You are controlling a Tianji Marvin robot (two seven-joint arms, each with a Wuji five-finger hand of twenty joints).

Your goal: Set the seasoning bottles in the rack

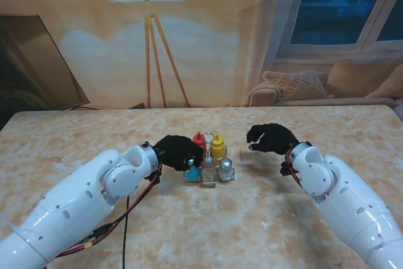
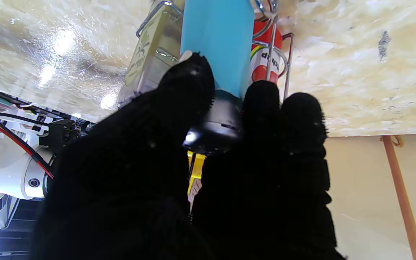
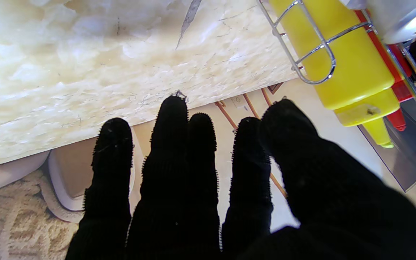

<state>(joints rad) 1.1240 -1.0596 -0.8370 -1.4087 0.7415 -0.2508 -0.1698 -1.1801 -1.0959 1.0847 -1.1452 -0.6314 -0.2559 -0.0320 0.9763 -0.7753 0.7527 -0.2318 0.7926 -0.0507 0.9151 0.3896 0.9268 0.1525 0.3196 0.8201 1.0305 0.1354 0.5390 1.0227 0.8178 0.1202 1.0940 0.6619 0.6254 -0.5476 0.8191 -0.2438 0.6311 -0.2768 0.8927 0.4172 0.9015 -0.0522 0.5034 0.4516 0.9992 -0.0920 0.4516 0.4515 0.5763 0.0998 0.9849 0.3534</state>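
blue bottle (image 2: 215, 39) upright in wire rack (image 1: 211, 177), bottles alongside

Bottles (image 1: 218, 147) in rack (image 1: 210, 177), mid-table (image 1: 264, 212)

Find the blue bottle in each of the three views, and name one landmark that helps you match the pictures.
Stand view: the blue bottle is at the rack's left end, under the left hand.
Left wrist view: it fills the middle, blue body with a dark cap, held between the fingers.
Right wrist view: not in it.
Shared landmark: the red bottle in the rack appears in all three.
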